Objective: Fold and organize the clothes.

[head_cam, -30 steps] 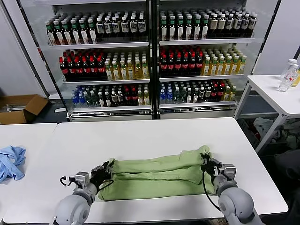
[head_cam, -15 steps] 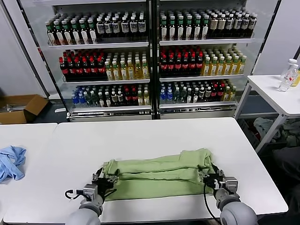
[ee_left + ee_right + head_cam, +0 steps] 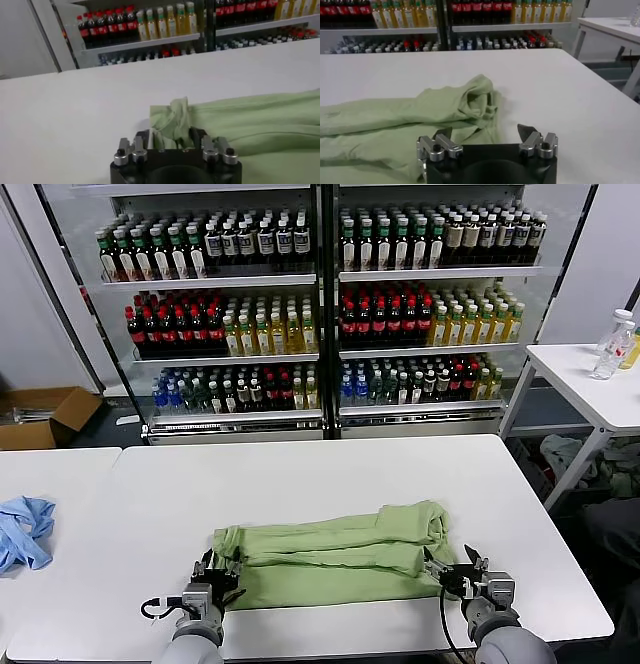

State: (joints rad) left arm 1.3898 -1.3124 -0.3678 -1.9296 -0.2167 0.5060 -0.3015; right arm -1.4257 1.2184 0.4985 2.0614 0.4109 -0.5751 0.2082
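Observation:
The light green polo shirt [image 3: 335, 559] lies folded into a long band across the near part of the white table [image 3: 300, 474]. Its collar, buttons and chest print are hidden. My left gripper [image 3: 216, 572] is low at the shirt's left end. Its fingers stand apart, with the bunched corner of the shirt [image 3: 172, 120] between them. My right gripper [image 3: 452, 569] is at the shirt's right end, wide open and empty. The shirt's rumpled end [image 3: 470, 100] lies just ahead of it, in front of its left fingertip [image 3: 443, 133].
A light blue cloth [image 3: 22, 529] lies on the neighbouring table at far left. Drink coolers [image 3: 320, 304] stand behind the table. A small white side table [image 3: 590, 379] with bottles stands at right. The table's front edge [image 3: 330, 639] runs just behind my grippers.
Both grippers have come down and back toward me, leaving the shirt's ends about where they were. The right gripper has let go of its end and the left fingers have parted.

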